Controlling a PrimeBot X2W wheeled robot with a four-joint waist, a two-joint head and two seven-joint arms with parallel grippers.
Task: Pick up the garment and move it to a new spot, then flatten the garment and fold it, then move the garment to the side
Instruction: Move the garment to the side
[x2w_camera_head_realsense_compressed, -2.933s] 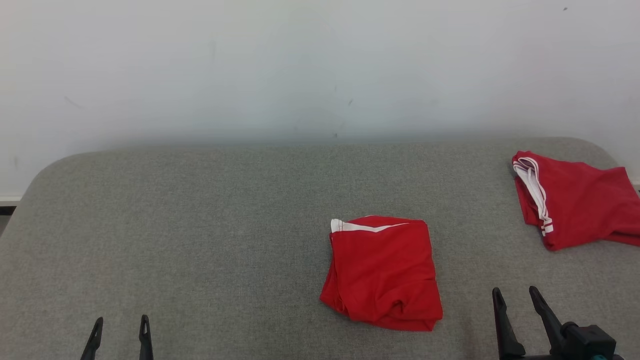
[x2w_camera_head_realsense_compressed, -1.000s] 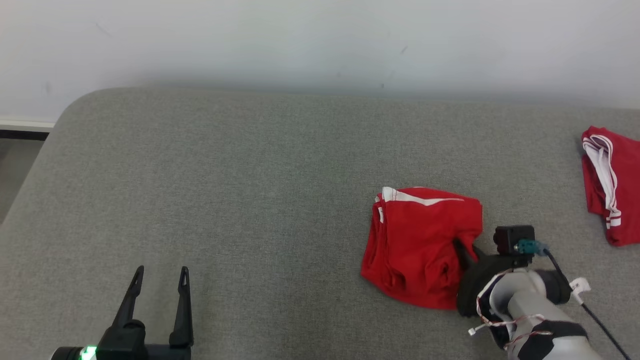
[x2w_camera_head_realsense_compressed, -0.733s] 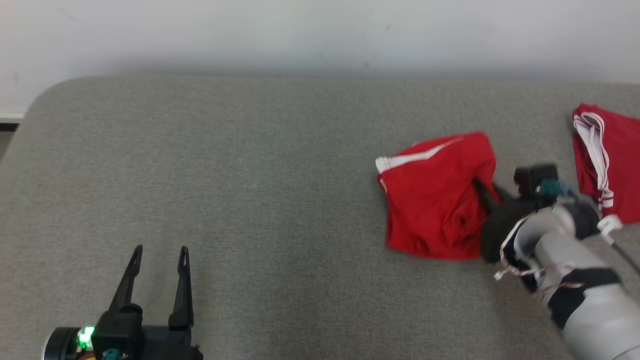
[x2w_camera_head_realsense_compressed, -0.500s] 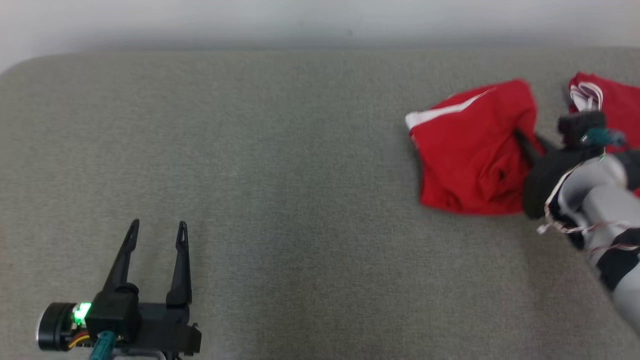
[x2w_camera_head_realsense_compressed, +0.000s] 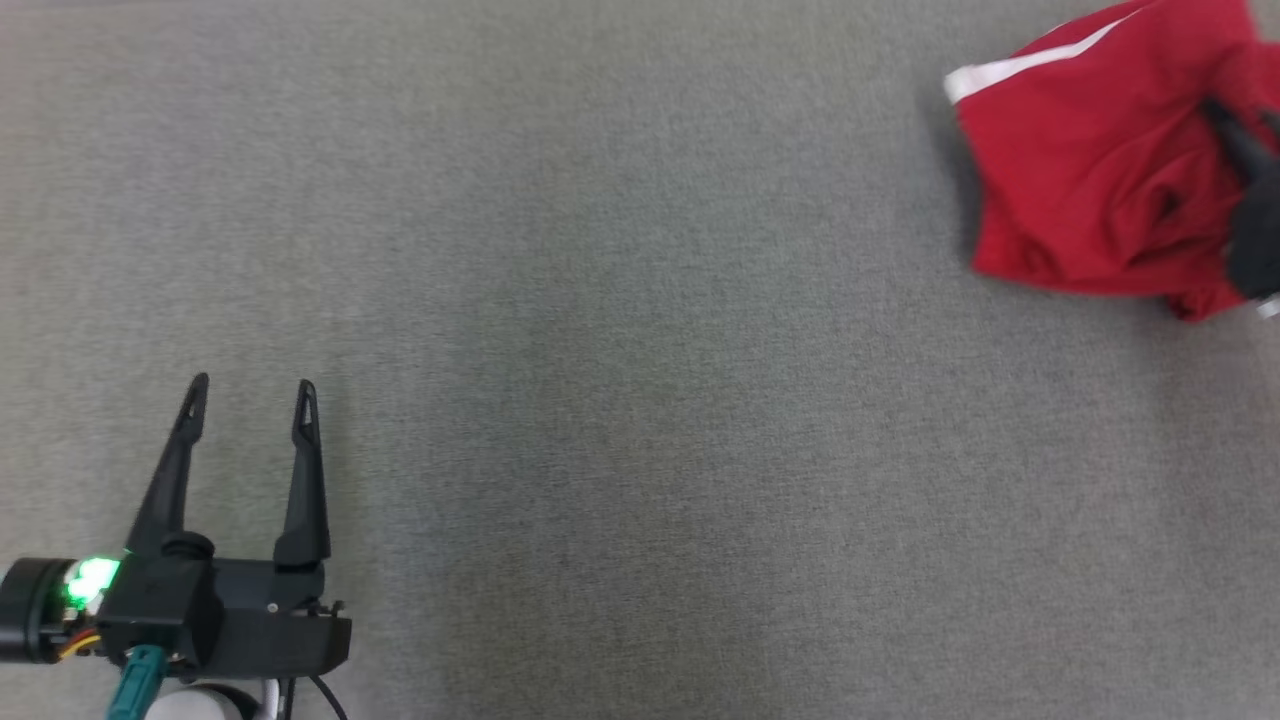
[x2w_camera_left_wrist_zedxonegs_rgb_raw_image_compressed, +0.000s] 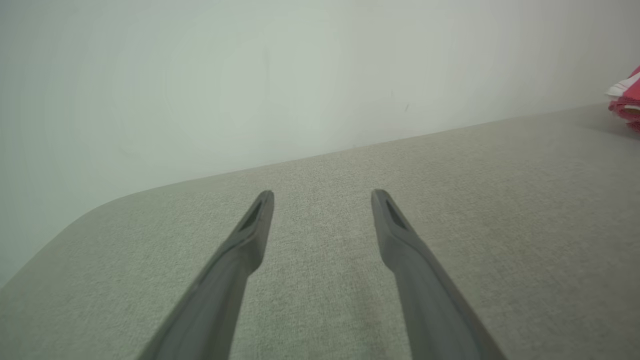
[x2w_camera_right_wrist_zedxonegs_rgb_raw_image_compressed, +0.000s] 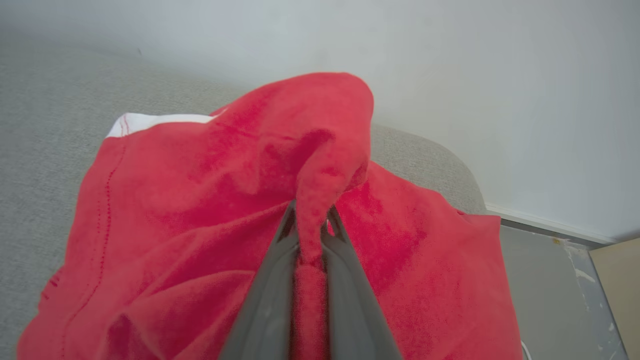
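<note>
Gripping a raised garment fold, the right claw is clamped; left claw spread wide.

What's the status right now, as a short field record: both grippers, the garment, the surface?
left gripper: open, holding nothing, over the grey padded surface
right gripper: shut on a raised fold of the red garment
red garment: bunched, at the far right of the head view
garment lifted clear of surface: cannot tell
</note>
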